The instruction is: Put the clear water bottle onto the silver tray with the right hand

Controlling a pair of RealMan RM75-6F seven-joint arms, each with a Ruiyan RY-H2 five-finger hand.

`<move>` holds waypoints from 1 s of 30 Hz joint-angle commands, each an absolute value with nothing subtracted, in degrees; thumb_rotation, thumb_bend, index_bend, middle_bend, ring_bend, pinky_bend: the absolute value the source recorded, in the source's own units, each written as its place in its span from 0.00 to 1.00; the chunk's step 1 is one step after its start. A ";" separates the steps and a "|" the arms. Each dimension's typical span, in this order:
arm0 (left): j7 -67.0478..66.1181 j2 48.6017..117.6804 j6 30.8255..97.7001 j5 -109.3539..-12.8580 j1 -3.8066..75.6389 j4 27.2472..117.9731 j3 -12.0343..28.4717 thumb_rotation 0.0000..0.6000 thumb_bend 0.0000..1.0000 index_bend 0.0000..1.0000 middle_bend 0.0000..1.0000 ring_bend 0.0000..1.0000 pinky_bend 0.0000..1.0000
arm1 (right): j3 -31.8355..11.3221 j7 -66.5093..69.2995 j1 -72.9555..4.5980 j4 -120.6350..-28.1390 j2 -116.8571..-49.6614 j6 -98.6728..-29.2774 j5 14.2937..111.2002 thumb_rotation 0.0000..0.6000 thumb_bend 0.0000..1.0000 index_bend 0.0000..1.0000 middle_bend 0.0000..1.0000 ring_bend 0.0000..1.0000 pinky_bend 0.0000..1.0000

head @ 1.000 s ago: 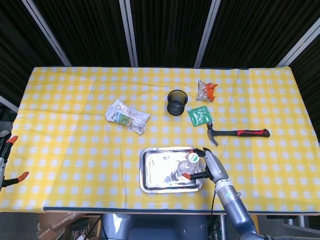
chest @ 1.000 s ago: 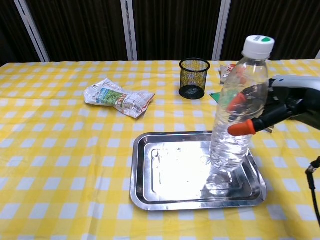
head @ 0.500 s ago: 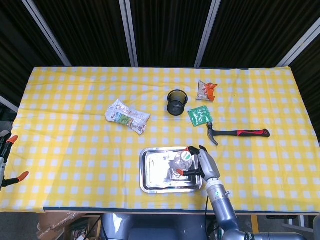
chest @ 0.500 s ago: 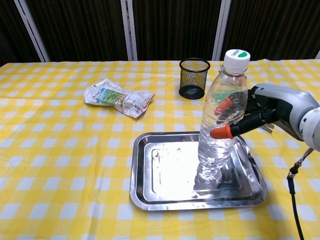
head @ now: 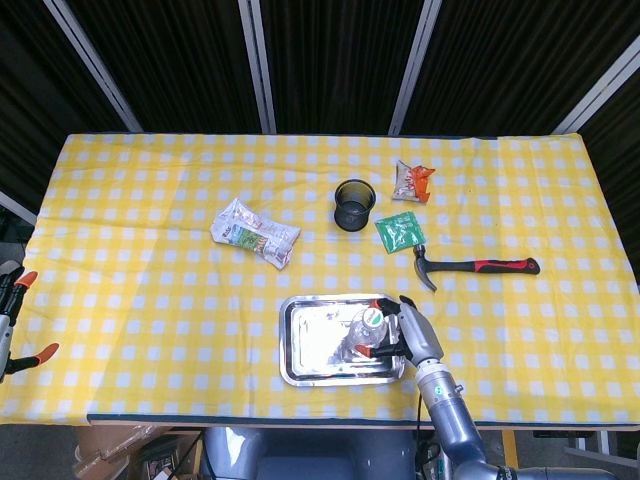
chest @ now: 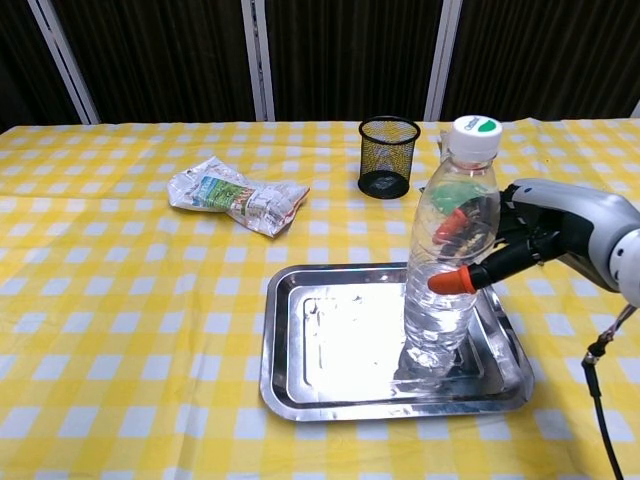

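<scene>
- Head view: mounted high, looking steeply down on the yellow checked table [head: 150, 250] — the whole tabletop shows, dark panels beyond its far edge, and everything appears small.
- Chest view: set low and close to the near edge, facing obliquely down across the table [chest: 120, 330] toward the dark panels; only the middle portion is covered.
- Shared area: the silver tray [head: 298, 350] [chest: 290, 385], the clear water bottle [head: 367, 332] [chest: 448, 270], the right hand [head: 415, 335] [chest: 545, 235], the black mesh cup [head: 353, 204] [chest: 388, 156] and the crumpled wrapper [head: 254, 233] [chest: 238, 194].
- Head view alone: the whole hammer [head: 478, 267] and the left hand [head: 12, 320] at the frame's left edge — the left hand falls outside the chest view, and the hammer is mostly hidden there behind the right arm.
</scene>
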State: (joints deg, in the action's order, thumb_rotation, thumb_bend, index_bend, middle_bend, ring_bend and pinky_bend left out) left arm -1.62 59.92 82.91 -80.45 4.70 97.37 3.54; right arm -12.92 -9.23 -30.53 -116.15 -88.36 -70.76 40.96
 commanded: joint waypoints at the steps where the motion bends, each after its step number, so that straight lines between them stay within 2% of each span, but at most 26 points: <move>1: -1.58 59.91 82.84 -80.43 4.73 97.34 3.54 1.00 0.19 0.04 0.00 0.00 0.00 | -12.91 -8.84 -30.36 -116.07 -87.91 -69.92 40.75 1.00 0.23 0.76 0.67 0.34 0.00; 9: -1.66 59.92 82.87 -80.61 4.74 97.38 3.48 1.00 0.19 0.04 0.00 0.00 0.00 | -12.87 -7.98 -30.00 -116.09 -86.64 -68.03 40.71 1.00 0.17 0.61 0.59 0.33 0.00; 17: -1.89 59.99 82.85 -80.61 4.75 97.38 3.43 1.00 0.19 0.04 0.00 0.00 0.00 | -12.45 -6.76 -29.67 -116.46 -84.17 -64.93 40.35 1.00 0.05 0.32 0.37 0.22 0.00; 19: -1.97 60.03 82.85 -80.56 4.75 97.36 3.44 1.00 0.19 0.04 0.00 0.00 0.00 | -12.24 -6.38 -29.70 -116.48 -83.25 -63.60 40.24 1.00 0.04 0.29 0.33 0.20 0.00; 24: -2.15 60.10 82.84 -80.49 4.76 97.38 3.46 1.00 0.19 0.04 0.00 0.00 0.00 | -12.25 -4.71 -29.56 -116.48 -81.74 -61.33 40.54 1.00 0.03 0.28 0.27 0.18 0.00; 30: -2.38 60.17 82.76 -80.40 4.81 97.40 3.46 1.00 0.19 0.04 0.00 0.00 0.00 | -12.12 -2.37 -29.19 -116.34 -80.47 -59.12 41.35 1.00 0.01 0.18 0.20 0.16 0.00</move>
